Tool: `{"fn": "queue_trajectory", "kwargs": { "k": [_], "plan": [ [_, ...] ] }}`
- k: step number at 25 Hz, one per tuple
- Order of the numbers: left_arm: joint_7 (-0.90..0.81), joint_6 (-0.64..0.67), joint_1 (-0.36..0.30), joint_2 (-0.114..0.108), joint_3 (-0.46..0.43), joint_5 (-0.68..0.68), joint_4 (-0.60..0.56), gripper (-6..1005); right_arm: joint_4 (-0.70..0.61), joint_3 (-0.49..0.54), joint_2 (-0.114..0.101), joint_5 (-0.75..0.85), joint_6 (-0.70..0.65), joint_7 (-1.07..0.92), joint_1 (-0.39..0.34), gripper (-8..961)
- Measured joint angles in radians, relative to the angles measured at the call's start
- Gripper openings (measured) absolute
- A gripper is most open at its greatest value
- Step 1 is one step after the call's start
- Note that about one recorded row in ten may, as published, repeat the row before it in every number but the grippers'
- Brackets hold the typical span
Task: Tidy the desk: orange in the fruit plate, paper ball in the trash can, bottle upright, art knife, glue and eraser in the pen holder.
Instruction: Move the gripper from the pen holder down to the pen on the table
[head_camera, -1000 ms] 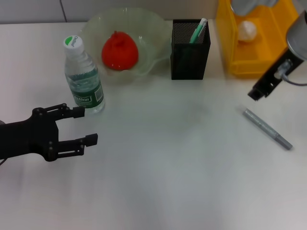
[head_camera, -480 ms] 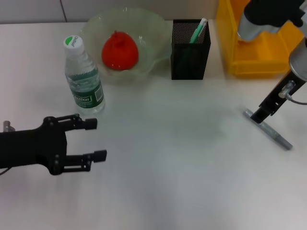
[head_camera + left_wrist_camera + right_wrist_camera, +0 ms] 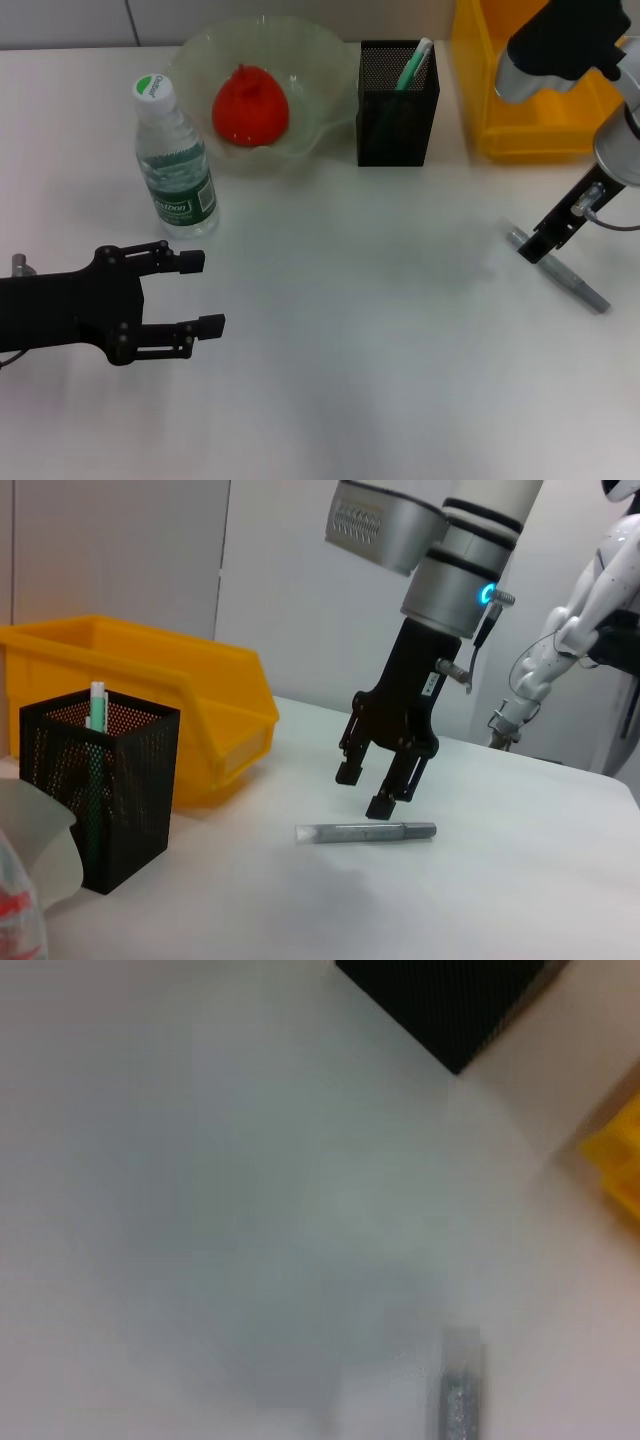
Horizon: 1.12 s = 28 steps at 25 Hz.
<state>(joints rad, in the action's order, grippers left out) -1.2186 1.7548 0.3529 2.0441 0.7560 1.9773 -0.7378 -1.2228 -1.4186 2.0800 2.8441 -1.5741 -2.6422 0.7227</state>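
The right gripper (image 3: 385, 785) hangs just above the glue (image 3: 366, 832), fingers pointing down and spread apart with nothing between them; its lower fingertip sits close over the stick's middle, whether it touches cannot be told. In the head view this gripper (image 3: 545, 238) covers the far-left part of the glue (image 3: 575, 284), which lies flat on the table (image 3: 380, 330) at a slant, well to the right of the pen holder and in front of the trash can. The right wrist view shows only one end of the glue (image 3: 458, 1400) on bare table, with a corner of the pen holder (image 3: 450, 1000) and a bit of the trash can (image 3: 620, 1160) at the edges.

The trash can (image 3: 520, 110) stands at the far right of the table, partly hidden by the right arm. Just left of it is the pen holder (image 3: 396, 110), with the art knife (image 3: 413, 66) standing tilted inside it. Left again sits the fruit plate (image 3: 315, 70), holding the orange (image 3: 250, 105). The bottle (image 3: 175, 165) stands upright in front of the plate's left edge, cap on.

The left gripper (image 3: 190, 292) hovers low over the near-left part of the table, in front of the bottle and apart from it, fingers pointing right, spread wide and empty
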Motion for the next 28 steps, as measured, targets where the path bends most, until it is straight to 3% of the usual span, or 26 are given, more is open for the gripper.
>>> {"fn": "queue_trajectory", "kwargs": {
  "k": [23, 28],
  "plan": [
    [-0.001, -0.025, 0.004, -0.003, -0.003, 0.0, 0.015, 801, 0.147, 0.004, 0.003, -0.01, 0.111, -0.002, -0.011, 624],
    [-0.008, -0.025, 0.008, -0.006, -0.005, 0.0, 0.012, 801, 0.152, 0.013, 0.002, -0.011, 0.116, -0.006, -0.015, 511]
  ]
}}
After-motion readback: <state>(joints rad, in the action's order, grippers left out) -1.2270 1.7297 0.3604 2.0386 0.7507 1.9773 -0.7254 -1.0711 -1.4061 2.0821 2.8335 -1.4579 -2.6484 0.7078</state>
